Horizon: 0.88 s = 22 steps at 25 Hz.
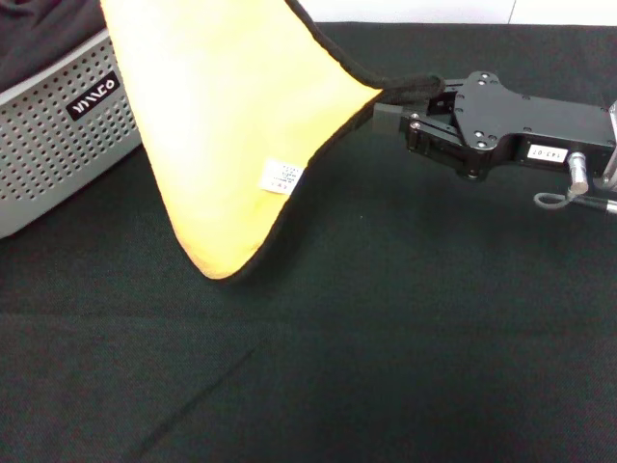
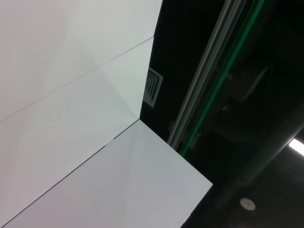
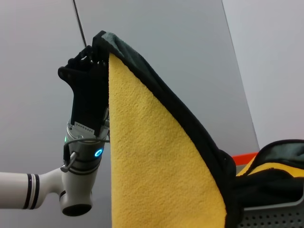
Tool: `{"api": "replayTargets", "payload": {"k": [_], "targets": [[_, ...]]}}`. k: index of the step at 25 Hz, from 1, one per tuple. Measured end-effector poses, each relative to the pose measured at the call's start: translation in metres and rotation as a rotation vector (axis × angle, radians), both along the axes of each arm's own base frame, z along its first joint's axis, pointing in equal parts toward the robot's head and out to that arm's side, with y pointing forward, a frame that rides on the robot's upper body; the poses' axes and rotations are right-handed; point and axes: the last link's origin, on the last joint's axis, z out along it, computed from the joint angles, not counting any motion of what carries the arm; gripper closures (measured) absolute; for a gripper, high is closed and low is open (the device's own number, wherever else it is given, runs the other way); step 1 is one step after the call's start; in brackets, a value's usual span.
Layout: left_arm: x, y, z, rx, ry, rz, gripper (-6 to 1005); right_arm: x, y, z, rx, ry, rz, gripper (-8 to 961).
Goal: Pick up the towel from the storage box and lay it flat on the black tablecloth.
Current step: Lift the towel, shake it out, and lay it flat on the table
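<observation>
I hold towel (image 1: pixel 227 125) stretched between both jaws: right jaws (image 1: pixel 386 111) pinch one edge, left jaws (image 3: pixel 97 54) pinch far corner, spreading it above tablecloth (image 1: pixel 386 338) beside box (image 1: pixel 58 145).

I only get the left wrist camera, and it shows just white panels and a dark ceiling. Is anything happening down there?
Observer: Yes. In the head view the right gripper is clamped on the black edging of the towel, which hangs above the black tablecloth.
Operator: And the arm whose camera I'm on?
Observer: The right wrist view shows the left gripper raised high, pinching another part of the towel's edge.
Operator: So the towel is out of its box?
Observer: The part in view is. The storage box sits on the robot's left, and the towel's low tip hangs beside it, not yet flat.
</observation>
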Motion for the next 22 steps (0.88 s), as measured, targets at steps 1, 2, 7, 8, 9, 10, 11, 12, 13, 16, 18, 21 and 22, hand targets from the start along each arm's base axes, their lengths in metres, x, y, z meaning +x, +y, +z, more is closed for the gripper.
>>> {"api": "replayTargets", "payload": {"k": [1, 2, 7, 8, 9, 10, 11, 12, 13, 16, 18, 21, 22], "targets": [[0.000, 0.000, 0.000, 0.000, 0.000, 0.000, 968, 0.000, 0.000, 0.000, 0.001, 0.001, 0.001, 827], [0.000, 0.000, 0.000, 0.000, 0.000, 0.000, 968, 0.000, 0.000, 0.000, 0.004, 0.004, 0.001, 817], [0.000, 0.000, 0.000, 0.001, -0.001, 0.000, 968, 0.004, -0.001, 0.007, 0.051, 0.056, -0.015, 763], [0.000, 0.000, 0.000, 0.001, -0.001, 0.000, 968, 0.005, -0.001, 0.008, 0.056, 0.062, -0.019, 755], [0.000, 0.000, 0.000, 0.001, -0.001, 0.000, 968, 0.006, -0.001, 0.009, 0.060, 0.067, -0.023, 748], [0.000, 0.000, 0.001, 0.002, -0.001, 0.000, 968, 0.007, -0.001, 0.010, 0.065, 0.072, -0.028, 748], [0.000, 0.000, 0.001, 0.003, 0.000, 0.000, 968, 0.008, 0.000, 0.012, 0.072, 0.079, -0.035, 747], [-0.001, 0.000, 0.001, 0.003, 0.000, 0.000, 968, 0.008, 0.000, 0.014, 0.078, 0.084, -0.040, 747], [0.000, 0.000, 0.002, 0.003, 0.000, 0.000, 968, 0.009, 0.001, 0.015, 0.085, 0.089, -0.047, 746], [0.000, 0.000, 0.002, 0.004, 0.000, -0.001, 967, 0.011, 0.002, 0.018, 0.102, 0.099, -0.064, 745], [0.000, 0.000, 0.002, 0.005, 0.000, -0.001, 967, 0.013, 0.003, 0.018, 0.108, 0.104, -0.074, 744], [0.000, 0.000, 0.002, 0.006, -0.001, -0.001, 967, 0.013, 0.004, 0.018, 0.106, 0.105, -0.080, 743], [-0.001, 0.000, 0.003, 0.009, -0.003, 0.001, 967, 0.013, 0.004, 0.017, 0.102, 0.104, -0.081, 743]]}}
